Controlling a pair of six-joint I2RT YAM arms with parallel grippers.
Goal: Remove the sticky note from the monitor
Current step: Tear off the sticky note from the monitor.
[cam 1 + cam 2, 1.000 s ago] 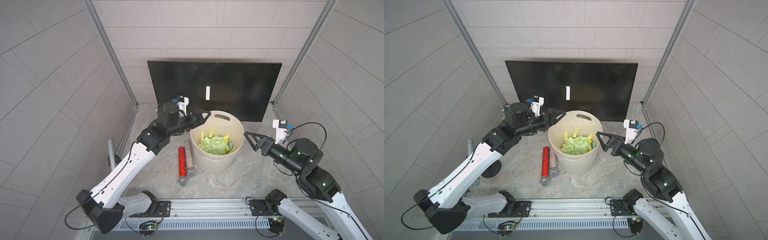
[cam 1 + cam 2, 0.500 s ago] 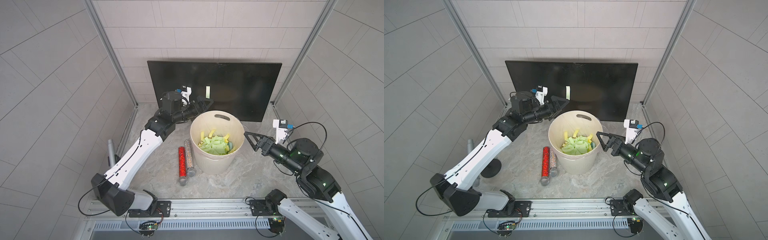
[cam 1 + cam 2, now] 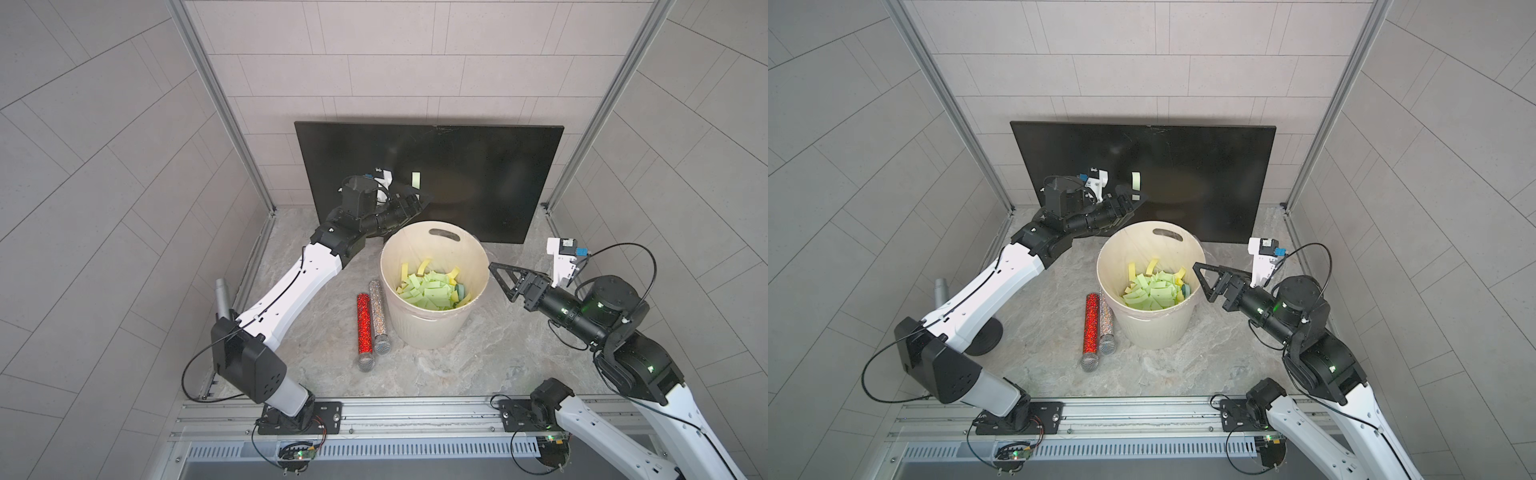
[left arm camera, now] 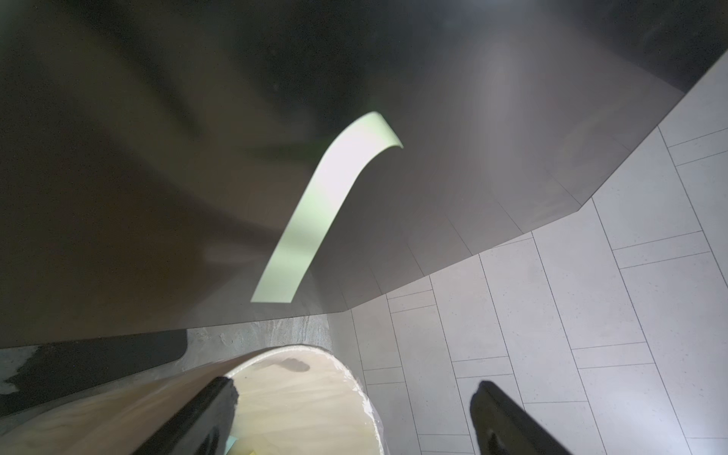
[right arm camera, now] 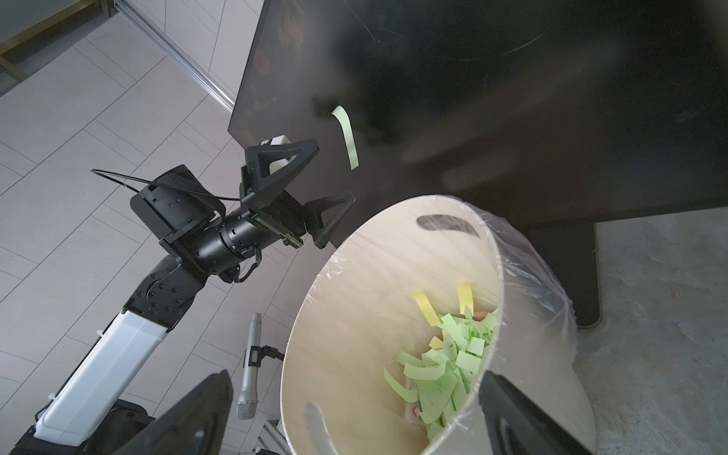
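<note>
The left arm [image 3: 299,282] and right arm [image 3: 631,365] have white shells, black joints and looping black cables, with the left pincer [image 5: 334,169] and right pincer [image 3: 498,276] black triangular frames.

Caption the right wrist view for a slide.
Open left hand poised beside the green sticky note on the monitor; cream bucket in foreground.

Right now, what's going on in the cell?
The left end effector is open and reaching toward the pale green sticky note on the monitor, with its jaws just short of it. Nothing is gripped yet. The note is on the screen, curling partly away from it. The right end effector hangs open and empty beside the cream bucket, which holds green and yellow notes.
</note>
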